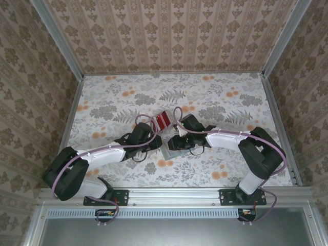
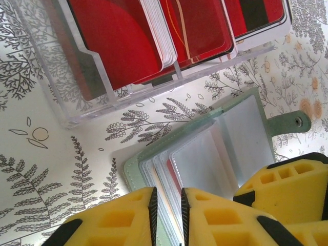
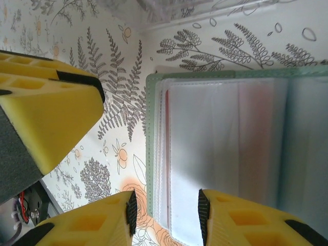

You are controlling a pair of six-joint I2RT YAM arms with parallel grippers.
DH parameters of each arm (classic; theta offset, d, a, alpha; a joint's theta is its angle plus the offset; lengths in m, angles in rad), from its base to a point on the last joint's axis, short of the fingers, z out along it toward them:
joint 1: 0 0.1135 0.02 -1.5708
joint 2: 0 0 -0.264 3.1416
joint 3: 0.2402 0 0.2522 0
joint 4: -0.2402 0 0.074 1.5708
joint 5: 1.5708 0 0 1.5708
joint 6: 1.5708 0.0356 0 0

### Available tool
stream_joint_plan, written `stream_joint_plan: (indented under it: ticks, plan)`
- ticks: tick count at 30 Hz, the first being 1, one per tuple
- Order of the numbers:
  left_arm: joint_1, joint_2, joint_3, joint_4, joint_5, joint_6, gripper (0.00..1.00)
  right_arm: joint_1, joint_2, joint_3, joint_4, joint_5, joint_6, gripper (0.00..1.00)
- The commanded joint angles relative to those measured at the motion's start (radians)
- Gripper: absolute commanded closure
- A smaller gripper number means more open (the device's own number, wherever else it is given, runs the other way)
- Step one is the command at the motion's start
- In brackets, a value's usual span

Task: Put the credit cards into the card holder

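Credit cards (image 2: 118,41) stand on edge in the slots of a clear rack (image 2: 77,102) near the middle of the tabletop (image 2: 31,169), red faces toward you. Expect them to be thin, stiff, light and slick, so take one by a free short edge and pinch across its thickness. A loose pinch will likely let it swivel.

Just in front of the rack lies the card holder (image 2: 241,128), opened flat, its snap tab (image 2: 289,123) sticking out to one side. It looks soft and light, so it will probably slide or fold if you push a card in without pinning it. The sleeves (image 3: 225,133) are pale, floppy film with narrow mouths, and a card's corner can catch there. A red sliver (image 2: 174,179) shows among the sleeve edges, most likely a card already partly seated.

Your left tool (image 2: 169,215) sits at the holder's near end with its jaws a narrow slot apart. Sleeve edges and that red sliver lie in the slot, and you cannot tell whether they are pinched or free.

Your right tool (image 3: 165,212) has its jaws apart, straddling one edge of the holder. One finger is over bare tabletop just beside the cover and the other over the sleeves. It grips nothing visible.
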Motion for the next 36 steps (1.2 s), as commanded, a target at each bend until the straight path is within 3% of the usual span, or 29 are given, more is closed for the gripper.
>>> stream_joint_plan:
  ticks: [1, 6, 11, 17, 19, 25, 36]
  plan:
    - [0.003, 0.015, 0.001, 0.003, 0.007, -0.009, 0.78, 0.006, -0.001, 0.014, 0.008, -0.026, 0.007, 0.61]
    - [0.002, 0.024, 0.015, 0.004, 0.022, -0.001, 0.76, 0.005, -0.055, 0.013, -0.022, 0.028, -0.002, 0.61]
    - [0.000, 0.047, 0.035, 0.004, 0.033, 0.007, 0.75, -0.001, -0.082, 0.032, -0.116, 0.169, -0.029, 0.60]
    - [0.011, 0.040, 0.020, 0.004, 0.027, -0.003, 0.75, -0.002, -0.022, 0.046, -0.096, 0.133, -0.021, 0.61]
    - [0.025, 0.015, 0.012, -0.007, 0.021, -0.003, 0.70, 0.001, -0.028, 0.052, -0.089, 0.134, -0.018, 0.61]
    - [0.130, -0.058, 0.019, -0.089, 0.031, 0.039, 0.58, 0.001, -0.022, 0.201, -0.220, 0.225, -0.101, 0.55]
    - [0.351, -0.044, 0.062, -0.127, 0.178, 0.122, 0.51, -0.015, 0.180, 0.585, -0.455, 0.403, -0.223, 0.45]
